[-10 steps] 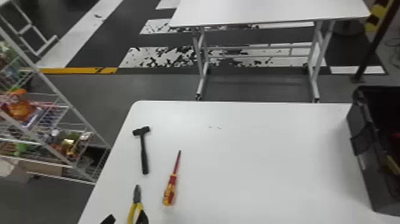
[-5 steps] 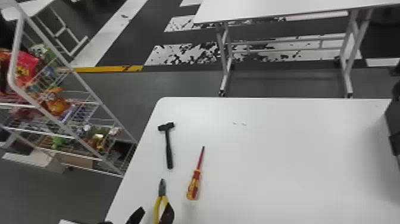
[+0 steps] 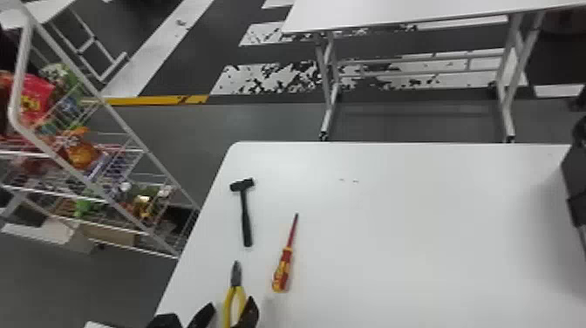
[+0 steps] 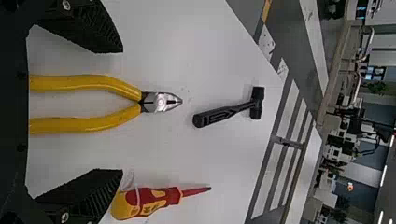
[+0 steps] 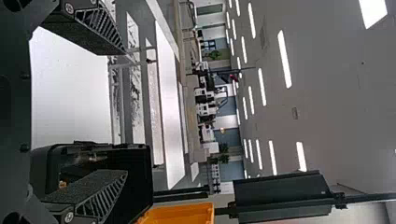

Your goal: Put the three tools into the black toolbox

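My left gripper (image 3: pixel 226 315) is at the head view's bottom edge, its open fingers on either side of the yellow-handled pliers (image 3: pixel 234 296). In the left wrist view the pliers (image 4: pixel 112 122) lie between the spread fingers of that gripper (image 4: pixel 122 111), touched by neither. The black hammer (image 3: pixel 245 213) lies beyond the pliers, and the red-yellow screwdriver (image 3: pixel 283 270) rests to their right. My right gripper (image 5: pixel 126 112) stands open with nothing held; behind one of its fingers is the black toolbox (image 5: pixel 135 177), whose side (image 3: pixel 574 187) also shows at the head view's right edge.
The tools lie on a white table (image 3: pixel 414 227). A wire rack (image 3: pixel 109 174) of colourful goods stands left of it, and a second white table (image 3: pixel 392 15) is farther back. An orange bin (image 5: pixel 182 213) sits past the toolbox in the right wrist view.
The head view has swung left, so table and tools appear farther right and less of the toolbox shows. The left gripper's fingers have come further into view around the pliers.
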Controlling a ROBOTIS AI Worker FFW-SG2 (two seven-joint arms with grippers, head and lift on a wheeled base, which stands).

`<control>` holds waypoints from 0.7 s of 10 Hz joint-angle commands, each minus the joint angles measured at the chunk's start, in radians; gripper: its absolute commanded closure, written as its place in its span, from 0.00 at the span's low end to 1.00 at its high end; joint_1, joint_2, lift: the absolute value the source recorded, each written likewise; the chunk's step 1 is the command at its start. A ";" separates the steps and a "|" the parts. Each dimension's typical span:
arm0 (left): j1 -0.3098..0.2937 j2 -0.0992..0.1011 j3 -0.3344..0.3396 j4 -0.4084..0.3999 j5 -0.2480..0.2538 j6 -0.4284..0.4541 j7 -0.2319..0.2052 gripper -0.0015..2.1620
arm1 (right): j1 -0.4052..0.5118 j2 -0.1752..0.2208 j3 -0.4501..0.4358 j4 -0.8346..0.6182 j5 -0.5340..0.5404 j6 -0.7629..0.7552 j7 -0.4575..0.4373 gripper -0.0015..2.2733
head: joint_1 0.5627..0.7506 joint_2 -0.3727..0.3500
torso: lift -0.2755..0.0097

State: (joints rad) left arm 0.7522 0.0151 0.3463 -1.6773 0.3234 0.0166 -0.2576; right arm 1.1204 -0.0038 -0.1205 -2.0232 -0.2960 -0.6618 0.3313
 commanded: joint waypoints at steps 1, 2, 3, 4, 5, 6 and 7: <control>-0.008 0.002 -0.004 0.001 -0.015 0.029 0.017 0.04 | 0.006 -0.001 0.002 0.001 0.000 -0.026 0.000 0.04 | 0.70 0.96 | 0.79; -0.016 0.003 -0.012 0.001 -0.020 0.053 0.040 0.05 | 0.009 -0.001 0.004 0.001 0.000 -0.038 0.000 0.04 | 0.70 0.96 | 0.79; -0.016 0.005 -0.015 0.001 -0.032 0.062 0.049 0.05 | 0.012 0.001 0.005 0.003 0.000 -0.057 0.000 0.04 | 0.70 0.97 | 0.79; -0.017 0.005 -0.015 0.001 -0.032 0.062 0.049 0.05 | 0.013 0.001 0.005 0.006 -0.002 -0.066 0.000 0.04 | 0.70 0.97 | 0.79; -0.019 0.006 -0.015 0.002 -0.032 0.066 0.049 0.05 | 0.013 0.001 0.009 0.011 -0.002 -0.087 0.000 0.04 | 0.70 0.97 | 0.79; -0.021 0.006 -0.015 0.002 -0.032 0.066 0.047 0.09 | 0.013 0.002 0.010 0.015 -0.002 -0.091 0.000 0.04 | 0.70 0.96 | 0.79; -0.021 0.008 -0.015 0.001 -0.032 0.066 0.038 0.20 | 0.013 0.004 0.010 0.021 -0.002 -0.103 0.000 0.04 | 0.70 0.97 | 0.79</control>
State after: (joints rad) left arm 0.7321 0.0225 0.3311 -1.6754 0.2915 0.0821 -0.2191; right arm 1.1337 -0.0010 -0.1104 -2.0050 -0.2976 -0.7586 0.3313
